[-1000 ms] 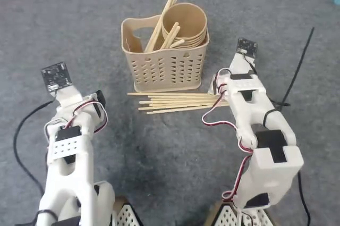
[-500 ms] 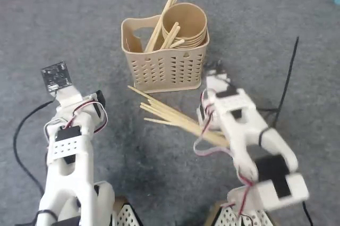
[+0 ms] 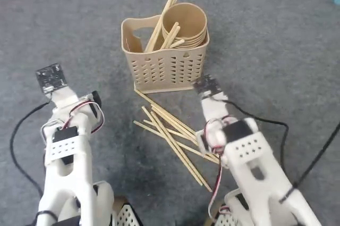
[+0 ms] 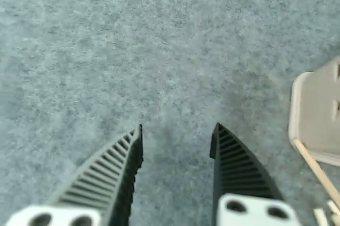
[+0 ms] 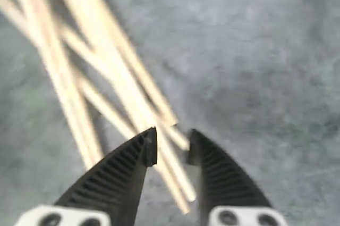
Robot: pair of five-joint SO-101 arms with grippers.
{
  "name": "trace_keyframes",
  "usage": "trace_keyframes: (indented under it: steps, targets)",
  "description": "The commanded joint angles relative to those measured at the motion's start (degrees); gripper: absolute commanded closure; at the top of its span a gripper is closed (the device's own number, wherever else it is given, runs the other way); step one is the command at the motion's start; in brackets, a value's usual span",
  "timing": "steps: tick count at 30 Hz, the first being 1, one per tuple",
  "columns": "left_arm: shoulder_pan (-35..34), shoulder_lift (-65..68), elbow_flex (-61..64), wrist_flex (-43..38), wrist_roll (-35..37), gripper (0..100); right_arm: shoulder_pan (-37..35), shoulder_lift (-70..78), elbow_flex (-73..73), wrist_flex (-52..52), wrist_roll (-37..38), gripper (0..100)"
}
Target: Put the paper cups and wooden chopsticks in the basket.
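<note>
Right arm has swung in toward the middle. The chopsticks (image 3: 170, 130), a tidy row by the basket (image 3: 164, 72) a second ago, now lie fanned diagonally on the carpet (image 4: 106, 34), on the near side of the basket.

Right gripper (image 5: 171, 146) sits over their near ends, jaws narrowly apart, nothing lifted. Left gripper (image 4: 178, 141) hangs partly open at left.

Cups (image 3: 186, 21) are in the basket.

Judgement: the bundle is scattered, so regrasping looks harder.

Loose chopsticks (image 3: 172, 125) splayed before basket (image 3: 164, 69)
</note>
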Motion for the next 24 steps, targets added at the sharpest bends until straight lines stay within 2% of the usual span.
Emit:
trace_keyframes:
  steps: [1, 5, 17, 24]
  targets:
    - [-1.8, 0.1, -2.8, -1.6, -0.2, 80, -6.5, -3.9, 0.2, 2.2, 0.5, 84.7]
    - [-3.4, 0.2, -3.3, -1.8, -0.1, 80, -9.3, -3.8, 0.4, -0.7, 1.0, 87.7]
    - [-3.6, 0.2, -3.3, -1.8, -0.1, 80, -9.2, -3.4, 7.9, -17.4, 5.5, 85.2]
    - [-3.6, 0.2, -3.2, -1.8, -0.1, 80, -7.1, 11.4, 6.6, -28.1, 5.7, 89.3]
